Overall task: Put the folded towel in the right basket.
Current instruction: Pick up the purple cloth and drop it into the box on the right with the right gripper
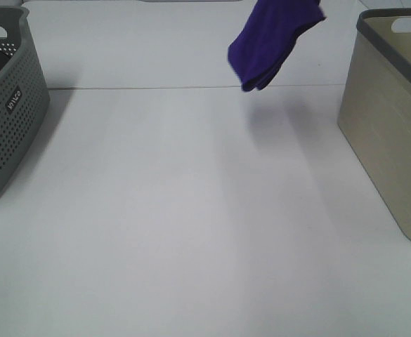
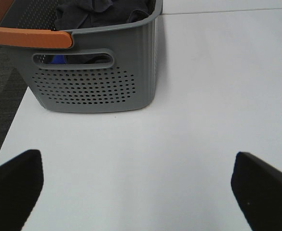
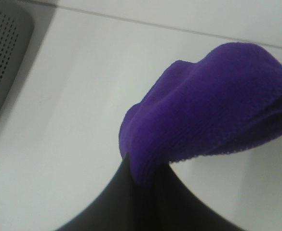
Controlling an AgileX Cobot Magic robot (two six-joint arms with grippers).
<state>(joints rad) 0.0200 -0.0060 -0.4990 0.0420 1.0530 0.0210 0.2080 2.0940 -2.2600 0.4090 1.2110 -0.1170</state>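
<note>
The folded purple towel (image 1: 274, 38) hangs in the air at the far side of the white table, left of the beige right basket (image 1: 395, 133). Its upper end runs out of the top of the exterior view, where the right gripper is out of sight. In the right wrist view the right gripper (image 3: 143, 175) is shut on the towel (image 3: 213, 110), with one black finger (image 3: 145, 207) showing on each side of the cloth. The left gripper (image 2: 141, 192) is open and empty, well above the table in front of the grey basket (image 2: 92, 86).
The grey perforated left basket (image 1: 8, 112) stands at the table's left edge; it holds dark clothes (image 2: 102, 12) and has an orange handle (image 2: 25, 36). A table seam (image 1: 156, 88) runs across the far side. Dark floor (image 2: 1, 96) lies beyond the left edge.
</note>
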